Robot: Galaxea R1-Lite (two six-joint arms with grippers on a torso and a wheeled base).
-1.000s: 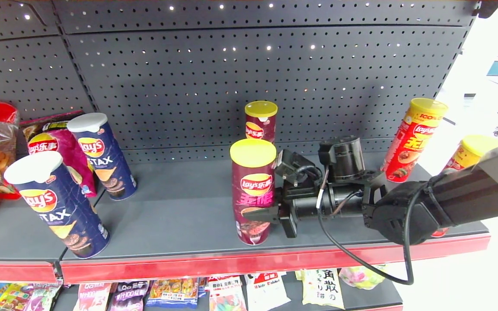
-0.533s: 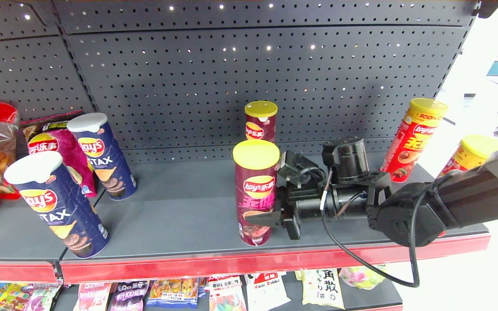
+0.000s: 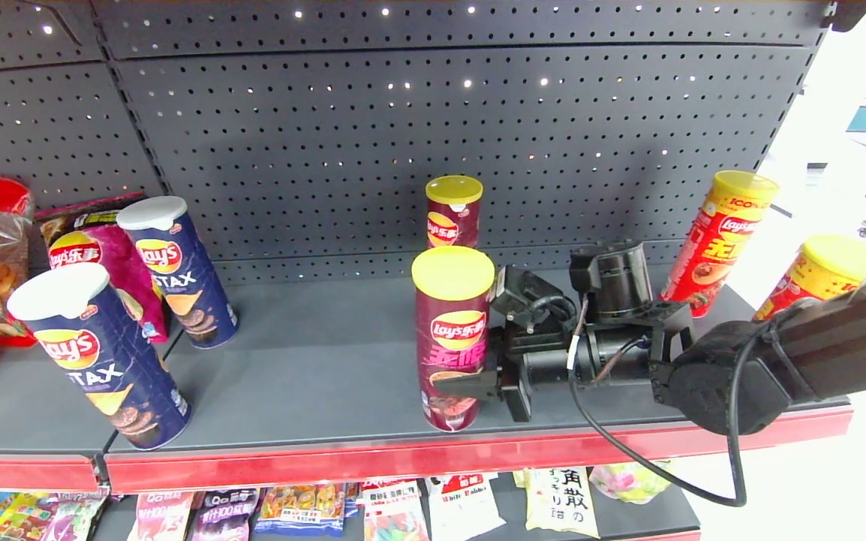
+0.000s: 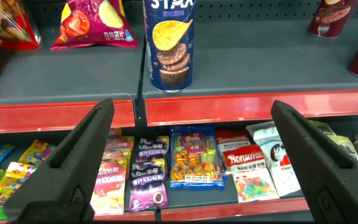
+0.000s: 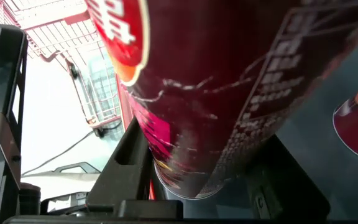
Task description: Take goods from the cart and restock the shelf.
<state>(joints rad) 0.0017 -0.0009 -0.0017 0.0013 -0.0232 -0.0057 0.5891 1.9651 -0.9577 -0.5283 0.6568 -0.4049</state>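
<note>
Head: right tool (image 3: 457, 379) clamps maroon can (image 3: 454, 315); wrist: wire cart (image 5: 55, 25), seemingly, behind.

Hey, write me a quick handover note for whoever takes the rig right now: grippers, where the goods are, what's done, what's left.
Right gripper: fingers shut on the maroon chip can with yellow lid, upright near the front of the grey shelf with red edge; contact with the shelf unclear.
Left gripper: open, empty, facing the snack packets below.
Done: can is at the shelf.
Left: release it, withdraw, fetch more from the wire cart.
</note>
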